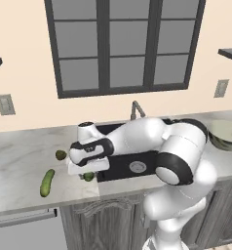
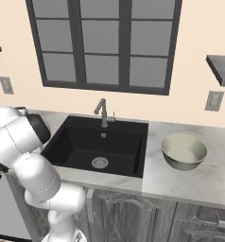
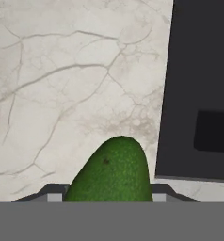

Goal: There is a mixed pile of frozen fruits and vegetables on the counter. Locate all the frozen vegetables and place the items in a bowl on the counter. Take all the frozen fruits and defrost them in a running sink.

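Tool (image 3: 109, 197) clamps the dark green piece (image 3: 111, 172) on the desk (image 1: 20, 161), just beside the sink (image 2: 100, 142); cucumber (image 1: 47, 182) and olive-brown ball (image 1: 61, 155) nearby, bowl (image 2: 184, 151) well apart.

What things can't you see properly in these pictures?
- Hand, left base view: its own white body hides the fingertips.
- Shiny dark green piece, hand view: its lower part is cut off at the bottom edge, so the grip itself stays unseen, though the fingers seem shut on it.
- Bowl, left base view: cut off by the right edge, partly behind the arm.
- Sink, left base view: mostly hidden by the arm.
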